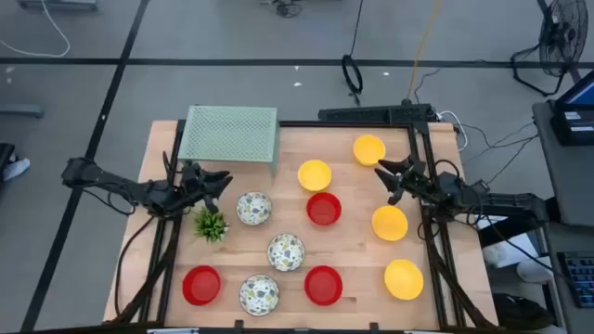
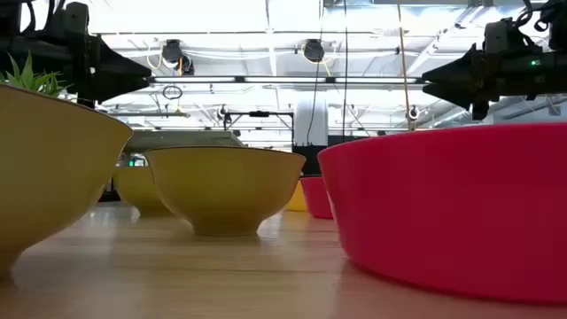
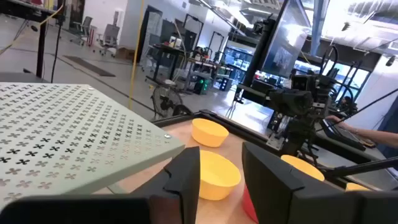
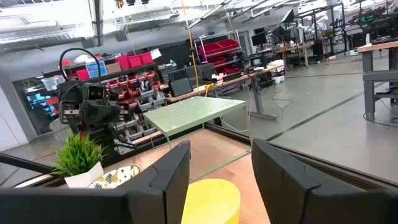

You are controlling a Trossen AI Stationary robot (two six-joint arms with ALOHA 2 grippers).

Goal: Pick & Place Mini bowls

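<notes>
as laid: four yellow bowls (image 1: 315, 174), three red bowls (image 1: 324, 209), three floral bowls (image 1: 253, 208)

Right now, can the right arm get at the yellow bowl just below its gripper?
Probably yes. The right gripper is open, and the yellow bowl sits uncovered close by, apart from its neighbours, with nothing between them.

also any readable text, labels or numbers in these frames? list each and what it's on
None readable.
Mini bowls: plain red, plain yellow or floral, no lettering.
Mesh rack: cut-out cross pattern only, no text.
Monitors behind the table: lit, but content too blurred to read.
Red storage bins on the shelves: any labels are too small to read.
</notes>
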